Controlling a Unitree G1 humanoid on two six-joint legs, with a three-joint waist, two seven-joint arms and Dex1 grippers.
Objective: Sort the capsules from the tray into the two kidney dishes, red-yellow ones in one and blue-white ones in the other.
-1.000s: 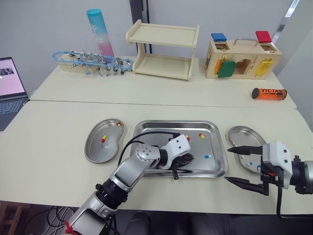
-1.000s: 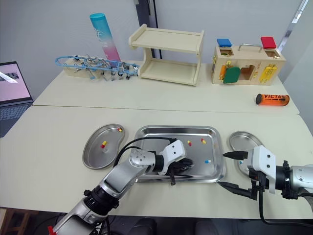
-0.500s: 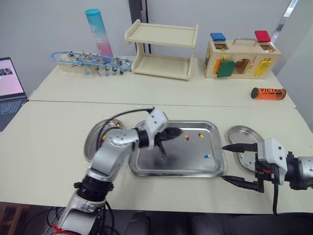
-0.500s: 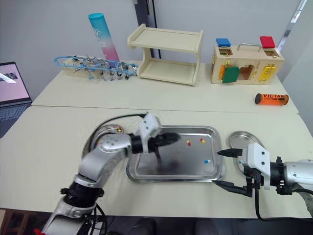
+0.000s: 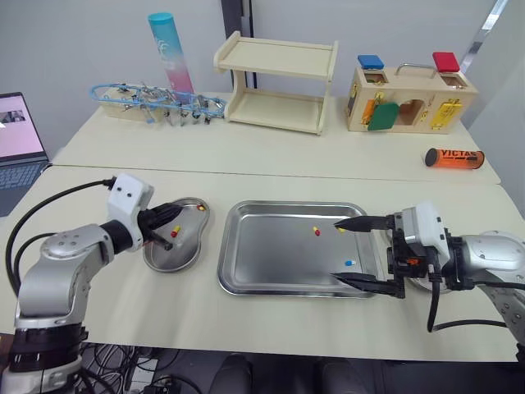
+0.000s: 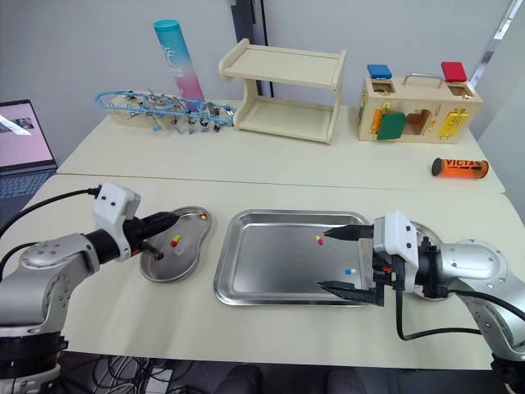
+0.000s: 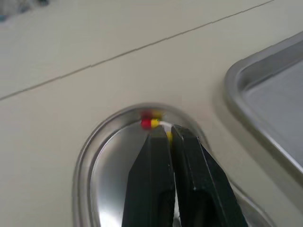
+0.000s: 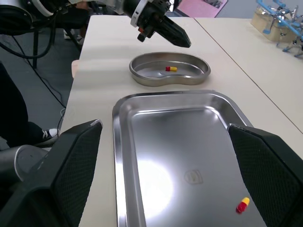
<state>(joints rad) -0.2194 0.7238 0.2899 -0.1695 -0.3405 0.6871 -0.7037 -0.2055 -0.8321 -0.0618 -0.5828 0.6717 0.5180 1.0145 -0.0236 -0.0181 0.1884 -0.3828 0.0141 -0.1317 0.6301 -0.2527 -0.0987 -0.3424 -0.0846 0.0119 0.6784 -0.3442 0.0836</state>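
Two red-yellow capsules (image 5: 175, 231) lie in the left steel kidney dish (image 5: 160, 258). My left pincer (image 7: 166, 131) hovers above it, clenched, apparently holding a red-yellow capsule. The rectangular steel tray (image 5: 271, 263) holds at least one unsorted red-yellow capsule (image 5: 316, 231) and one blue-white capsule (image 5: 349, 263). My right pincer (image 5: 336, 250) gapes wide over it.

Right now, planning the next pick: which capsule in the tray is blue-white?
The capsule nearest the tray's front rim, by the right claw; the red-yellow ones lie farther back.
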